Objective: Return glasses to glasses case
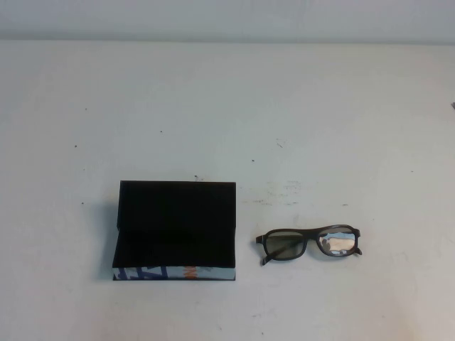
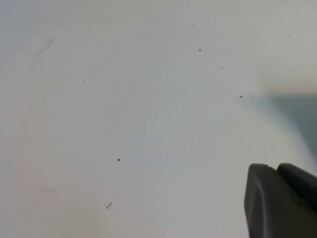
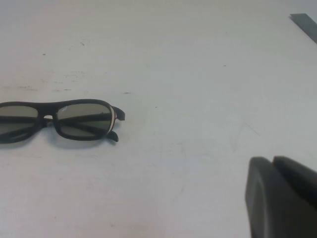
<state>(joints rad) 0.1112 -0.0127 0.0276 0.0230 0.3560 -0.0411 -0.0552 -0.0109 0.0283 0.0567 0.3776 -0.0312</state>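
Observation:
The glasses case (image 1: 176,231) stands open on the white table at the front left, its black lid raised at the back and its blue and orange printed side facing me. The glasses (image 1: 310,244) lie on the table just right of the case, apart from it, arms folded. They also show in the right wrist view (image 3: 64,121). Neither arm shows in the high view. My left gripper (image 2: 275,166) is shut and empty over bare table. My right gripper (image 3: 271,158) is shut and empty, well away from the glasses.
The white table (image 1: 227,106) has small dark specks and scuffs. A dark strip (image 3: 304,22) lies on the table at the top right corner of the right wrist view.

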